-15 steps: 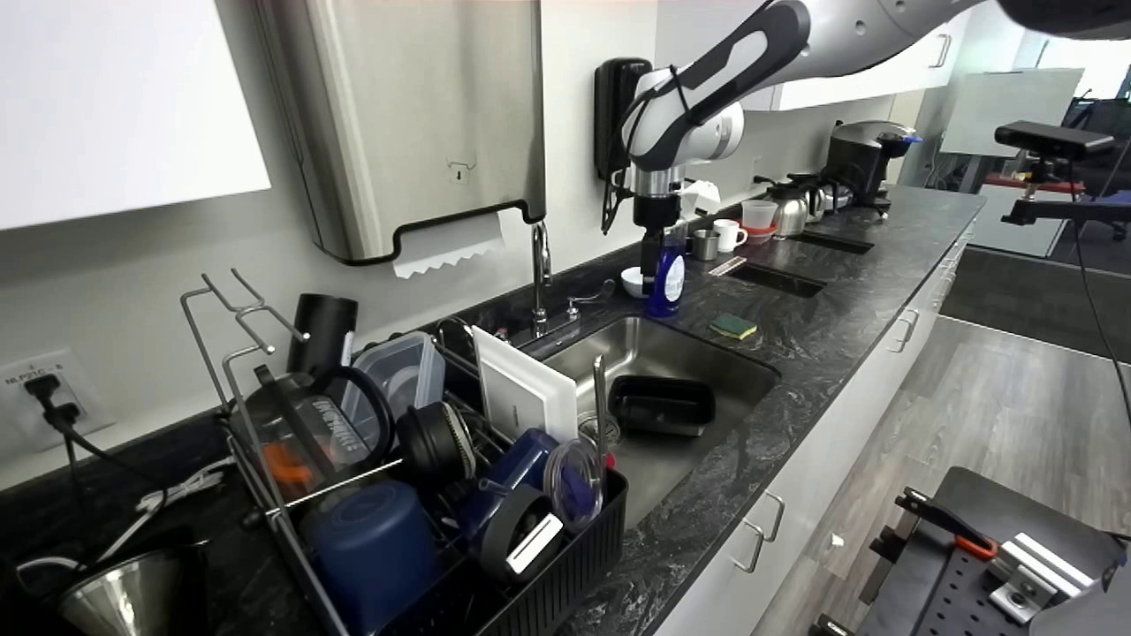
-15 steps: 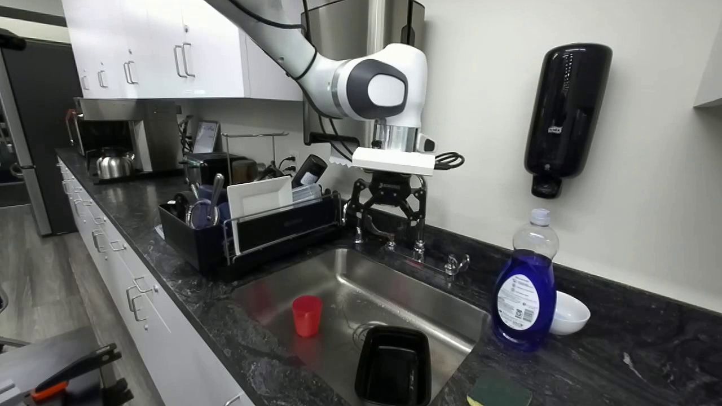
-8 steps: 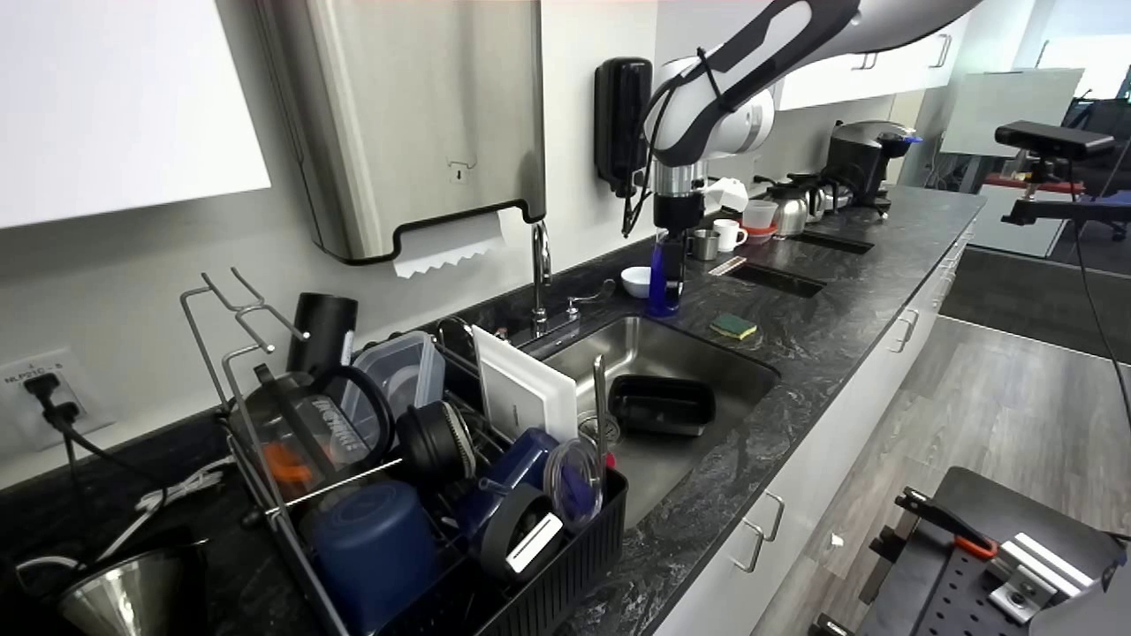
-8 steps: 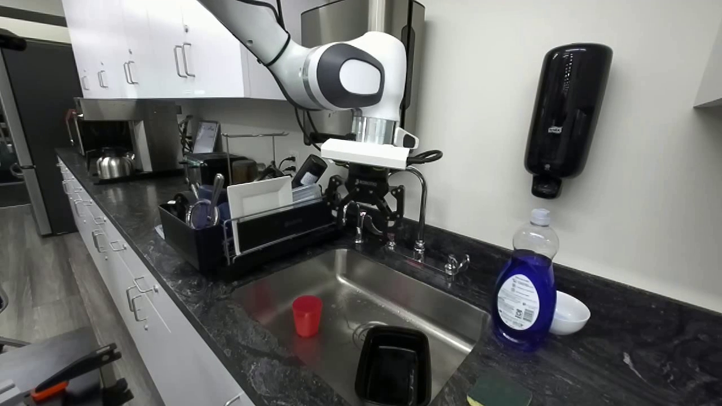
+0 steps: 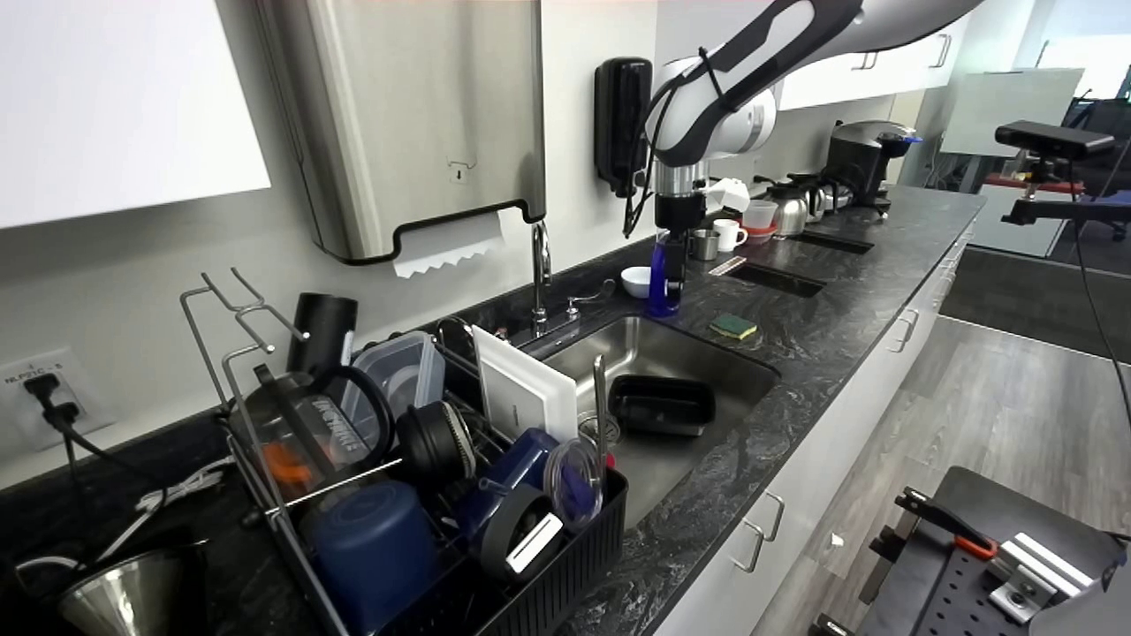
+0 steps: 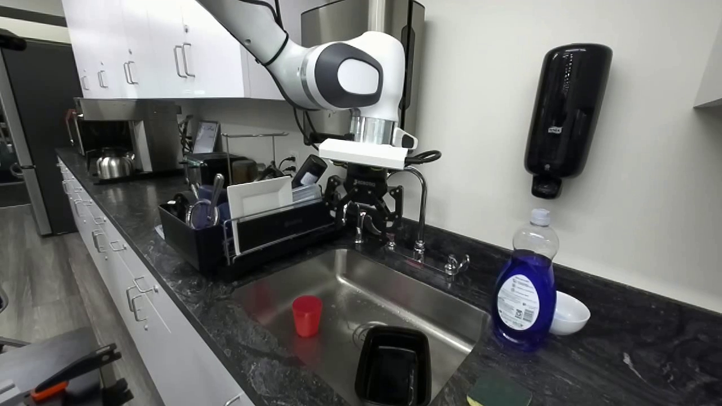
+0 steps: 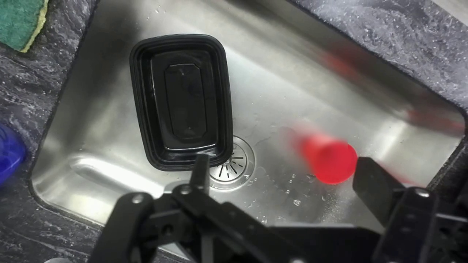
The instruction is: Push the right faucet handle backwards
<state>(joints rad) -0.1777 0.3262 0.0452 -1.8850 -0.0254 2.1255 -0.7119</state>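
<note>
The right faucet handle [image 6: 456,265] is a small silvery lever to the right of the tall chrome spout [image 6: 422,208]. It also shows in an exterior view [image 5: 585,299], its lever pointing away from the spout. The spout stands there too [image 5: 541,278]. My gripper [image 6: 365,228] is open and empty, pointing down above the sink, apart from the handle. In an exterior view the gripper [image 5: 673,269] covers part of the blue soap bottle. In the wrist view the spread fingers [image 7: 283,166] are over the sink; the handle is out of view.
The sink [image 7: 270,91] holds a black tray [image 7: 186,106] and a red cup [image 7: 334,164]. A blue soap bottle [image 6: 524,287] and white bowl [image 6: 569,313] stand right of the sink. A full dish rack [image 6: 282,225] stands left. A sponge [image 5: 733,326] lies on the counter.
My gripper has moved away from the wall and spout, out over the sink, mostly in the first half second. It has stayed open. The handle looks unchanged.
</note>
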